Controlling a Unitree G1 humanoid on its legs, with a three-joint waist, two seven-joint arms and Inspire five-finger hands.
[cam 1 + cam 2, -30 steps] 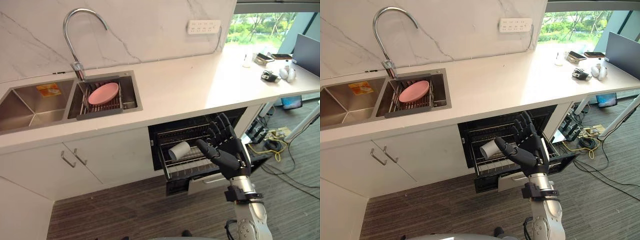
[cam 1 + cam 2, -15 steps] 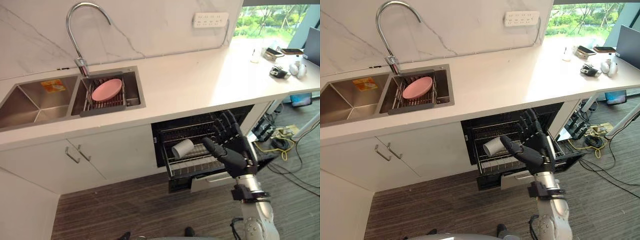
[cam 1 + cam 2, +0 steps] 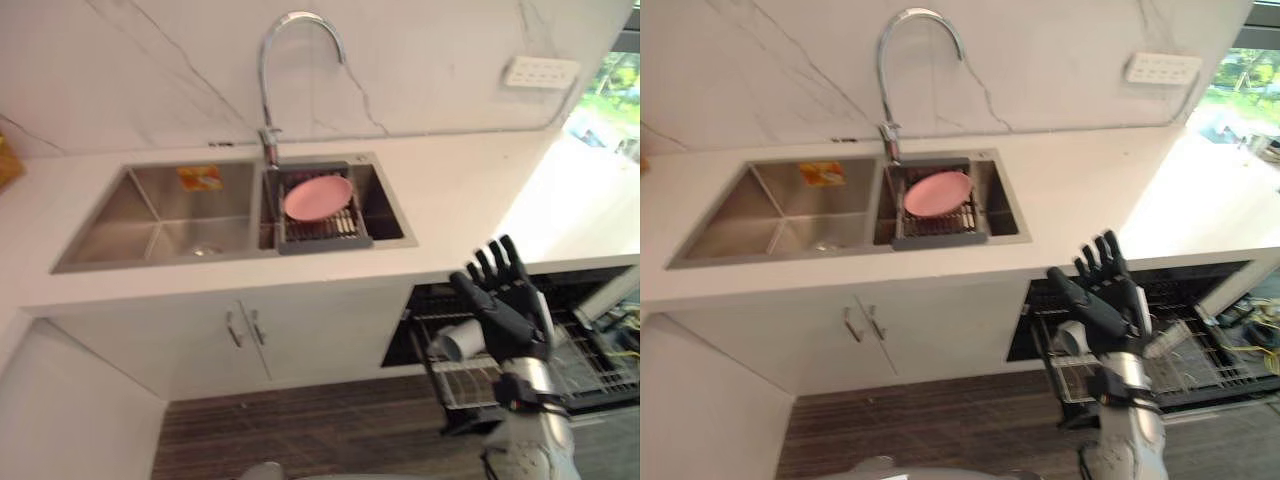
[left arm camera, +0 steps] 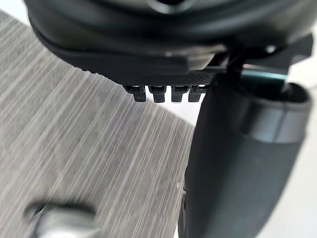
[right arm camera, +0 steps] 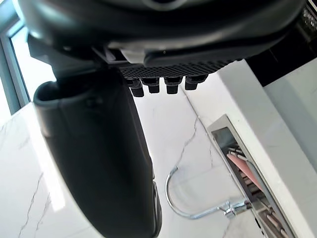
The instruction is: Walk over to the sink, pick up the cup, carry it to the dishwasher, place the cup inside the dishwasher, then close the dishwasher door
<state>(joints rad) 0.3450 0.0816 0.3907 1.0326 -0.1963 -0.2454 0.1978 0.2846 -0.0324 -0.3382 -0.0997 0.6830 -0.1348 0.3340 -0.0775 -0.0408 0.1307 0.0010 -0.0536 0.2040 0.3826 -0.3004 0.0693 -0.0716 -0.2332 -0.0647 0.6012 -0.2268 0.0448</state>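
A white cup [image 3: 460,340] lies on its side in the pulled-out rack [image 3: 590,352] of the open dishwasher, under the counter at the right. My right hand [image 3: 505,305] is open, fingers straight and pointing up, just in front of and above the cup, holding nothing. In the right wrist view the hand [image 5: 99,144] shows its thumb against the marble wall. My left hand [image 4: 148,54] hangs over the striped floor, open and empty.
A double steel sink [image 3: 170,215] sits mid-counter under a curved tap [image 3: 290,40]. A pink plate [image 3: 317,197] rests on a rack in the right basin. White cabinet doors [image 3: 300,330] stand left of the dishwasher. A wall socket [image 3: 543,72] is at the far right.
The camera has swung left, so the sink now sits in the middle and the dishwasher at the right edge. My right hand stays open by the rack; the cup still lies there.
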